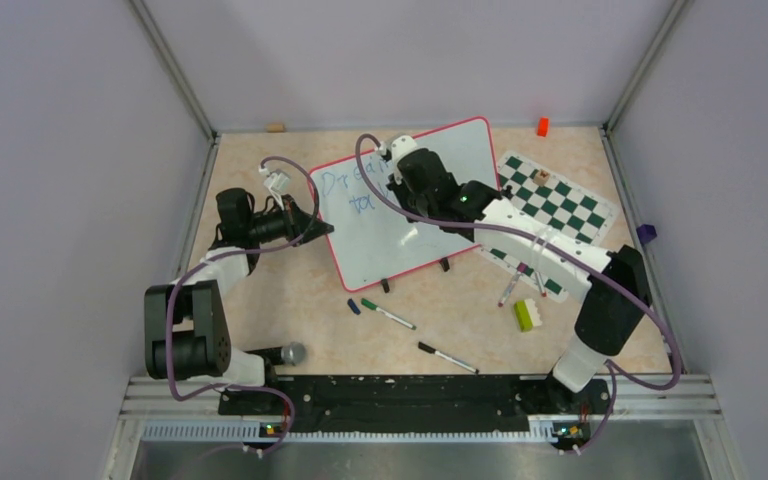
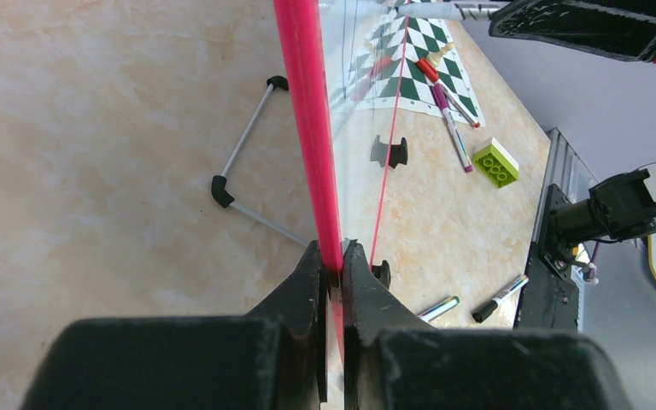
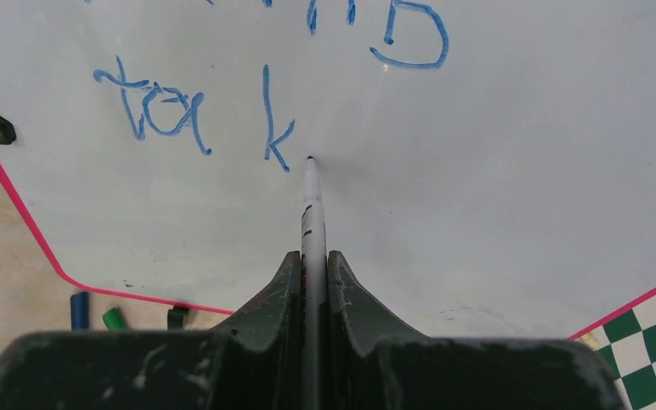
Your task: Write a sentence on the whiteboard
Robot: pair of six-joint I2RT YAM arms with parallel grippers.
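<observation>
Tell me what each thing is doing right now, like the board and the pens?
Large white red-framed whiteboard, tilted up, left edge clamped.
Blue handwritten sentence, unfinished, ends at "tak".
Thin white marker, gripped, tip touching the whiteboard.
Left gripper, shut on the whiteboard's frame.
Right gripper, shut on the marker.
Small blue cap, off, lying on the table.

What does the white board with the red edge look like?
The whiteboard is glossy white with a thin red frame and small black feet, standing tilted on the tan table. Blue writing on it includes "tak". The left jaws pinch its red edge; the right jaws press a marker tip against it.
</observation>
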